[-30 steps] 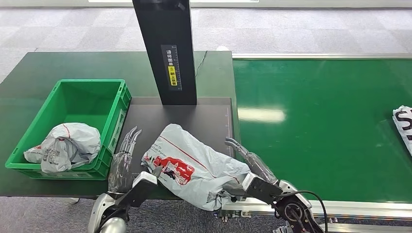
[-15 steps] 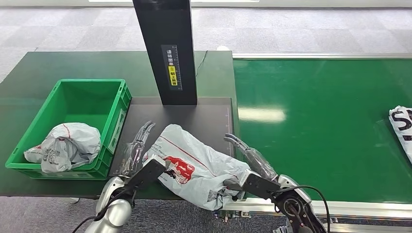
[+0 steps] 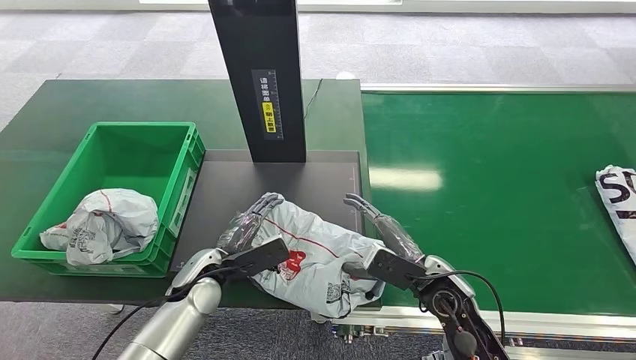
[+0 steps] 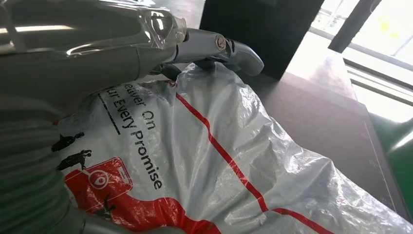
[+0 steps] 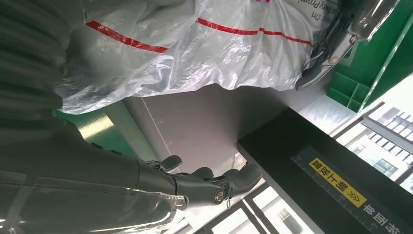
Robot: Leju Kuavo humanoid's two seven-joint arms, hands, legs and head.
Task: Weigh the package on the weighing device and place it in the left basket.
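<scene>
Package (image 3: 315,251) over the scale's (image 3: 225,187) near edge; left hand (image 3: 251,225) flat on it, right hand (image 3: 379,232) open beside (fingers straight).

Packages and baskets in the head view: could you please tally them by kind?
Packages: 3, one on the scale, one in the basket, one on the belt's right edge.
Baskets: 1.
Total: 4.
</scene>
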